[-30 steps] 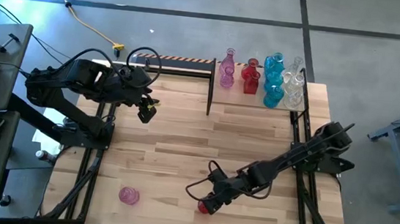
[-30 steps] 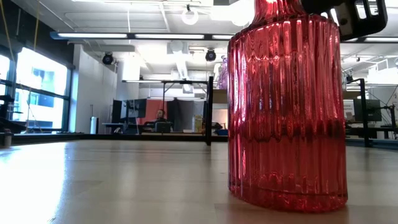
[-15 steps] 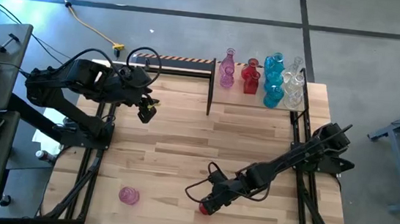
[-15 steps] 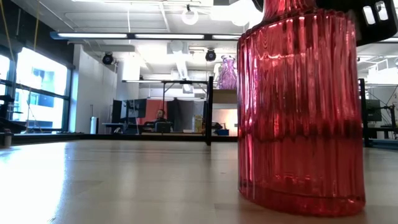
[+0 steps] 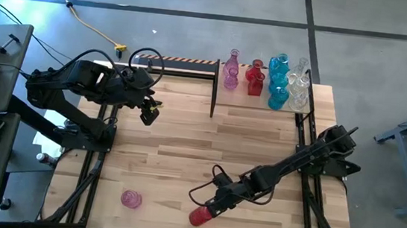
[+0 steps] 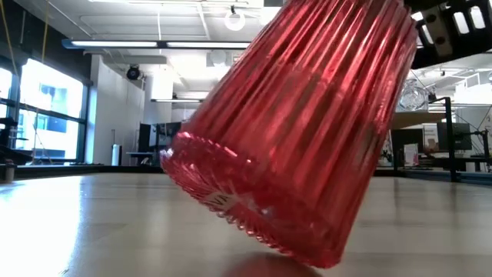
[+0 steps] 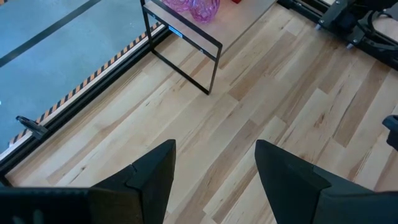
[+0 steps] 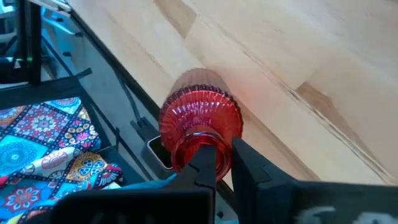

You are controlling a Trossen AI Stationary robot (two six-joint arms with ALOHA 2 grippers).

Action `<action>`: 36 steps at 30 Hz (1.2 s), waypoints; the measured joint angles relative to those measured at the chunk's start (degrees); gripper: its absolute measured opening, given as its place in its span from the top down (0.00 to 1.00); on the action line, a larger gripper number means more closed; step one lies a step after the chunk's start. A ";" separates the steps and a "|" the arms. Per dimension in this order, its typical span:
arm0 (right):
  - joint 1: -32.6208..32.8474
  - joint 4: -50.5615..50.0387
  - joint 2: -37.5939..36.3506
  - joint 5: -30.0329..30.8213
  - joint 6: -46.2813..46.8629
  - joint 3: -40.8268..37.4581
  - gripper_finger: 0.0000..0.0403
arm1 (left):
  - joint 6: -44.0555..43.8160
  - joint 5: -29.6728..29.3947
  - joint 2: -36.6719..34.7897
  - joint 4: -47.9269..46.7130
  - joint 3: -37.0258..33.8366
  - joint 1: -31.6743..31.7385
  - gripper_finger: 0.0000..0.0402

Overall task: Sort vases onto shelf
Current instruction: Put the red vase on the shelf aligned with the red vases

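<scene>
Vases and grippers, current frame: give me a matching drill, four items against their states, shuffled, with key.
Items:
1. red ribbed vase
2. pink round vase
3. left gripper
4. right gripper

States:
A. open, holding nothing, above the table
B. shut on a neck
C. tilted over at the table's front edge
D. alone on the table, front left

Pairs: 1-C, 2-D, 3-A, 4-B
</scene>
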 joint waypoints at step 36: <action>-5.29 -37.46 -0.07 -0.96 -12.15 20.24 1.00 | 0.00 0.00 0.01 0.00 0.00 -0.01 0.47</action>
